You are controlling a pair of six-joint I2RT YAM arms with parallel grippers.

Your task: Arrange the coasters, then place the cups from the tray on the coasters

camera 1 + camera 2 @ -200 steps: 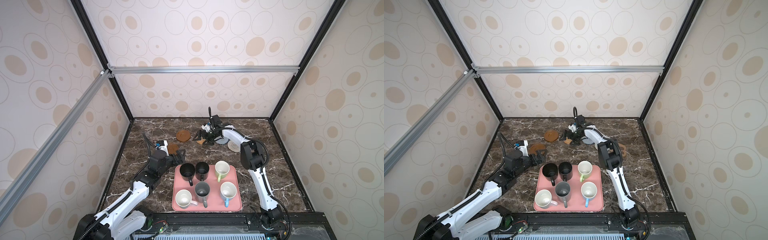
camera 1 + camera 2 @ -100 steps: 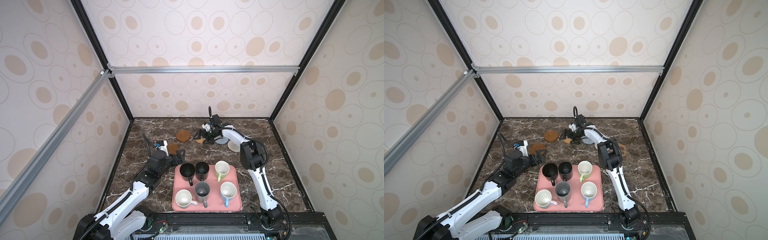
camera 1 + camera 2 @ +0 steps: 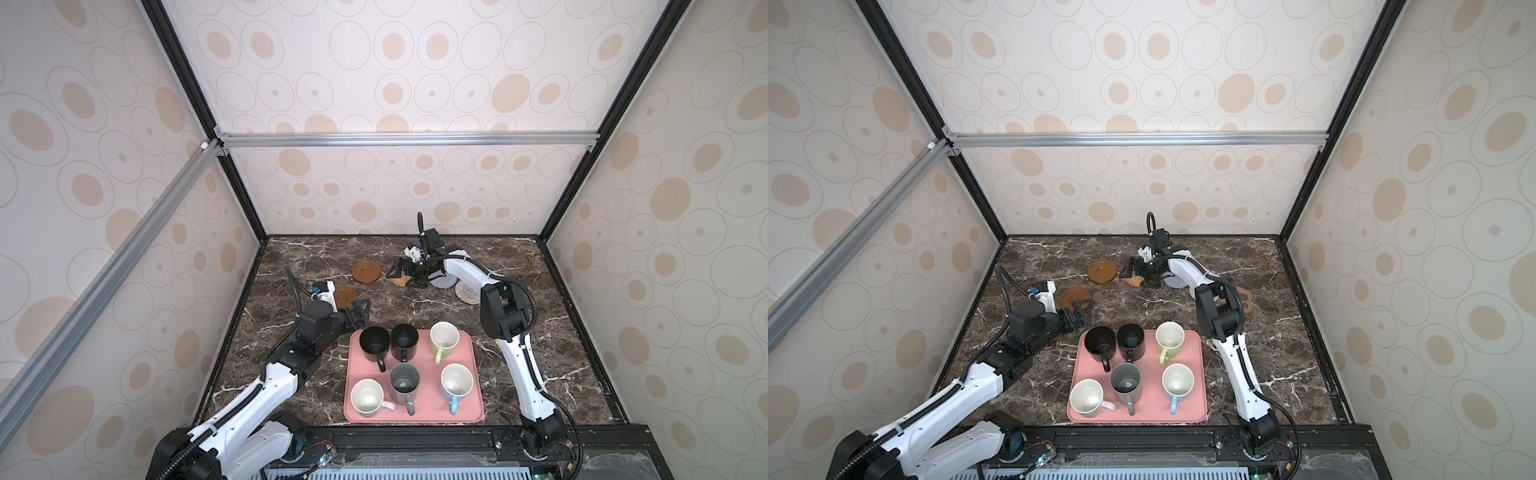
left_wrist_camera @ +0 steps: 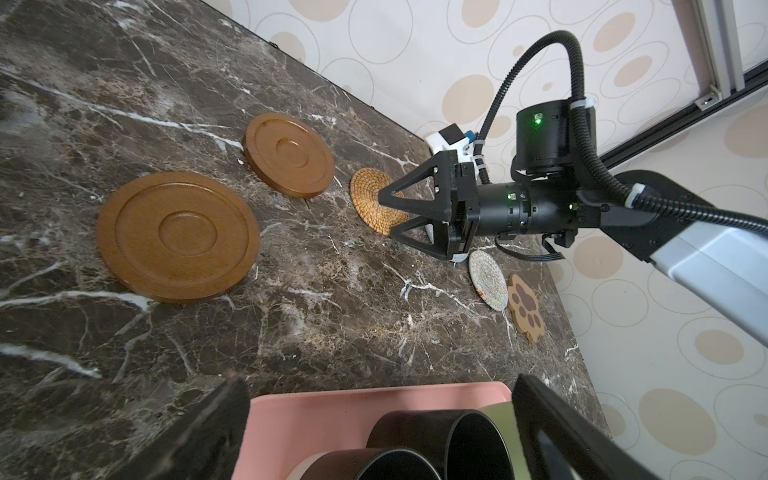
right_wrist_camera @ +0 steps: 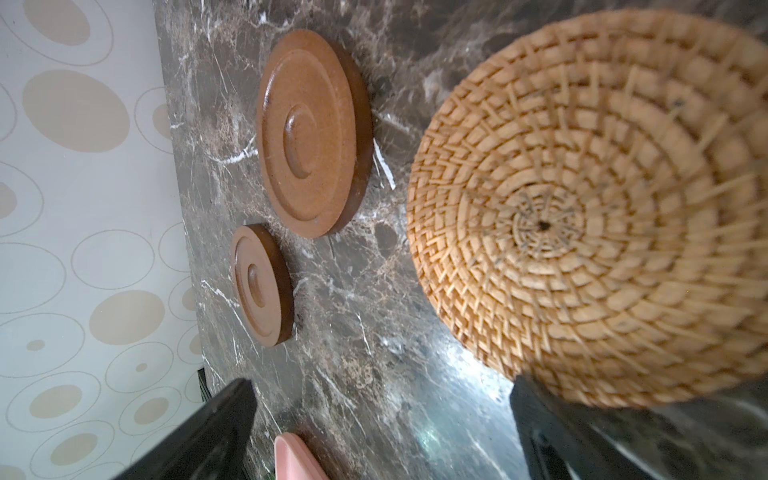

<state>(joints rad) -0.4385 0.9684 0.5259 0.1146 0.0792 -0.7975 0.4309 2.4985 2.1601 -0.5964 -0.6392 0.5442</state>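
**Right arm poised over the rattan coaster**

The round woven rattan coaster [image 3: 400, 281] lies flat on the dark marble bench [image 3: 332, 257] at far centre, directly beneath the right arm's [image 3: 465, 271] spread, empty jaws. Being round, it has no long axis. The left arm's [image 3: 274, 382] jaws, likewise released, hang by the pink rectangular tray's [image 3: 415, 417] far-left corner, well apart.

Dark marble tabletop [image 3: 561, 332] inside beige-spotted walls [image 3: 374, 62], aluminium crossbar [image 3: 407, 139] overhead
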